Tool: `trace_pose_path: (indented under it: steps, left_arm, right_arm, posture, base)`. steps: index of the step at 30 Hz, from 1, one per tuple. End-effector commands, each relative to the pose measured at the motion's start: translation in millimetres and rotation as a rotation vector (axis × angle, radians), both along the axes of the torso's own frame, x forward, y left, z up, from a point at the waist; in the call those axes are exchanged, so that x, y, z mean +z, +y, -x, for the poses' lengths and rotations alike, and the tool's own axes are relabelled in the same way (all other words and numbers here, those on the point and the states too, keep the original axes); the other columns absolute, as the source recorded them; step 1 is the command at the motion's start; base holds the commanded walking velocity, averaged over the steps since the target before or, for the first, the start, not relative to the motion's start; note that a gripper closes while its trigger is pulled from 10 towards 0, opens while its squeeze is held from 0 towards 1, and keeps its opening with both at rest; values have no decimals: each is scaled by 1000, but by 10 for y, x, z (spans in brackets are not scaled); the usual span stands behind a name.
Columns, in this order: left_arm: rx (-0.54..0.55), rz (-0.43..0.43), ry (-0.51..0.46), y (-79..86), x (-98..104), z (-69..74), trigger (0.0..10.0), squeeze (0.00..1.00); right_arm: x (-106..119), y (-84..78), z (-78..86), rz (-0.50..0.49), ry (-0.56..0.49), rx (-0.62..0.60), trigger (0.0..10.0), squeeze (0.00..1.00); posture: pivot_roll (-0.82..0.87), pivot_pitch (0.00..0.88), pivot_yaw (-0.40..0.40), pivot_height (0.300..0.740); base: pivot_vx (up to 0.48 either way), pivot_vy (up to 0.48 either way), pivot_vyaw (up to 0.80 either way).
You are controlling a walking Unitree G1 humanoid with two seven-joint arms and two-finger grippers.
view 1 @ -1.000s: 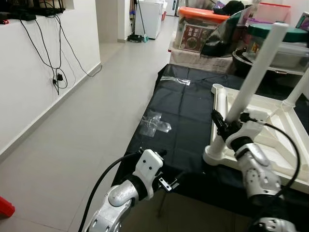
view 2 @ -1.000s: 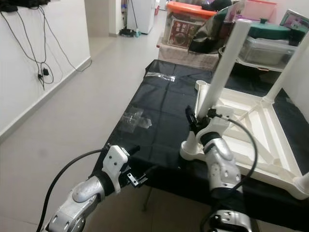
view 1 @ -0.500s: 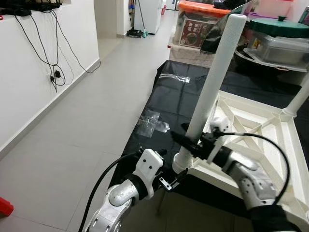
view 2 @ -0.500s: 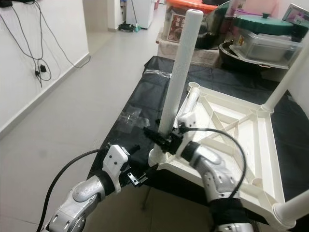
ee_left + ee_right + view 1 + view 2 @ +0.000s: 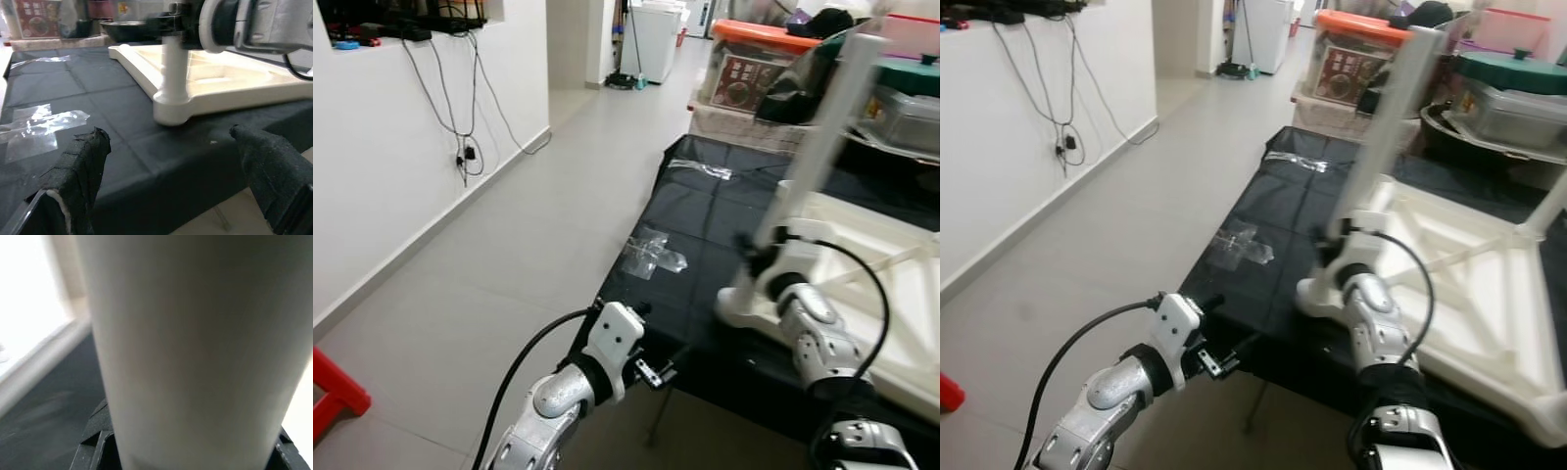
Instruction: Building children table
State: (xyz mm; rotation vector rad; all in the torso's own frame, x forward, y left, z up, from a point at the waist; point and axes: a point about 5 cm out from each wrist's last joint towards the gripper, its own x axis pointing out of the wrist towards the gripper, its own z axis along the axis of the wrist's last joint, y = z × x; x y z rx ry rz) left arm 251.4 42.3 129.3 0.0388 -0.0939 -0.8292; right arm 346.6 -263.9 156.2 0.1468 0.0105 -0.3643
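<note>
Right pincer (image 5: 766, 257): black fingers closed round the base of a smooth white cylindrical table leg (image 5: 818, 147), matte plastic, standing upright but tilted slightly, seated in the round corner socket (image 5: 741, 305) of the upturned children's table top (image 5: 1474, 274); in the right wrist view the leg (image 5: 195, 347) sits close between the dark finger pads. Table top: cream moulded plastic, ribbed underside facing up, raised rim, rounded corners, a second leg (image 5: 1552, 201) rising at the far corner. Left pincer (image 5: 651, 372): held low just off the near edge of the surface, fingers apart and gripping nothing; in the left wrist view its fingertips (image 5: 80, 171) are wrapped in coarse black fabric. Change from half a second ago: the leg then leaned toward the robot with the table top's near corner swung closer to the left arm; it now stands further right, the right arm drawn straighter beneath it, and the camera has shifted too. Surface (image 5: 705, 215): low, covered in a black sheet showing square fold creases, with crumpled clear tape (image 5: 651, 255) stuck near its left edge. Room: pale grey tiled floor (image 5: 489, 264), white wall (image 5: 382, 157) with dangling black cables (image 5: 465, 108), an orange-lidded storage box (image 5: 754, 64) beyond the surface.
</note>
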Motion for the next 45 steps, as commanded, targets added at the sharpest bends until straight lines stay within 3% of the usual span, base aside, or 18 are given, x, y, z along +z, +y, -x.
trace_pose_path:
  steps: [1,3,7,9,10,11,14,15,18,19,20,26,29,31,37,39,42,45]
  left_arm:
    - [-7,-12,7,-16,-34,17,10000,0]
    - [-8,-13,7,-18,-38,21,10000,0]
    - [-9,-13,7,-15,-39,20,10000,0]
    - [-11,-15,7,-12,-40,19,10000,0]
    - [-11,-16,7,-12,-41,19,10000,0]
    - [-12,-16,8,-12,-42,19,10000,0]
    - [-12,-17,8,-14,-42,21,10000,0]
    - [-13,-17,8,-15,-43,22,10000,0]
    - [-12,-17,8,-16,-44,22,10000,0]
    - [-12,-17,8,-15,-43,24,10000,0]
    - [-11,-17,10,-14,-45,24,10000,0]
    - [-8,-18,22,0,-51,20,10000,0]
    - [-7,-19,24,3,-54,17,10000,0]
    - [2,-18,33,21,-60,11,10000,0]
    - [12,-18,43,39,-66,-1,10000,0]
    - [48,-22,55,76,-78,-32,10000,0]
    - [130,-47,106,137,-139,-112,10000,0]
    - [147,-50,119,151,-150,-127,10000,0]
  right_arm:
    - [-80,-350,180,-33,43,-285,0,0]
    - [-132,-459,291,-43,60,-435,0,0]
    - [-170,-453,350,-55,69,-512,0,0]
    - [-198,-323,359,-80,64,-554,0,0]
    - [-197,-250,326,-85,60,-535,3529,0]
    - [-177,-177,278,-83,44,-491,10000,27]
    - [-157,-123,243,-64,36,-466,10000,27]
    - [-144,-82,223,-49,30,-454,10000,1000]
    - [-126,-59,232,-3,40,-497,10000,1000]
    - [-128,-46,243,10,44,-503,10000,675]
    - [-137,-14,277,30,43,-494,10000,0]
    - [-247,175,518,75,64,-398,10000,0]
    - [-286,191,565,67,74,-382,10000,0]
    - [-385,279,702,40,105,-316,10000,0]
    - [-443,360,798,38,124,-251,10000,0]
    - [-473,500,857,46,124,-128,10000,0]
    - [-460,915,882,92,74,168,10000,0]
    - [-445,981,874,93,59,205,10000,0]
  posture:
    - [153,0,-119,740]
    - [153,0,-119,740]
    - [151,0,-115,740]
    - [152,0,-114,740]
    - [152,0,-114,740]
    - [152,0,-114,740]
    - [151,0,-115,740]
    - [151,0,-115,740]
    - [151,0,-115,740]
    - [156,0,-121,740]
    - [156,0,-121,740]
    - [143,0,-112,740]
    - [143,0,-112,740]
    - [140,0,-104,740]
    - [137,0,-106,740]
    - [132,0,-102,740]
    - [123,0,-98,740]
    - [126,0,-99,740]
  base:
    - [0,0,0]
    - [0,0,0]
    - [0,0,0]
    - [0,0,0]
    - [0,0,0]
    - [0,0,0]
    - [0,0,0]
    - [0,0,0]
    - [0,0,0]
    - [0,0,0]
    - [0,0,0]
    - [0,0,0]
    - [0,0,0]
    - [0,0,0]
    - [0,0,0]
    - [0,0,0]
    - [0,0,0]
    - [0,0,0]
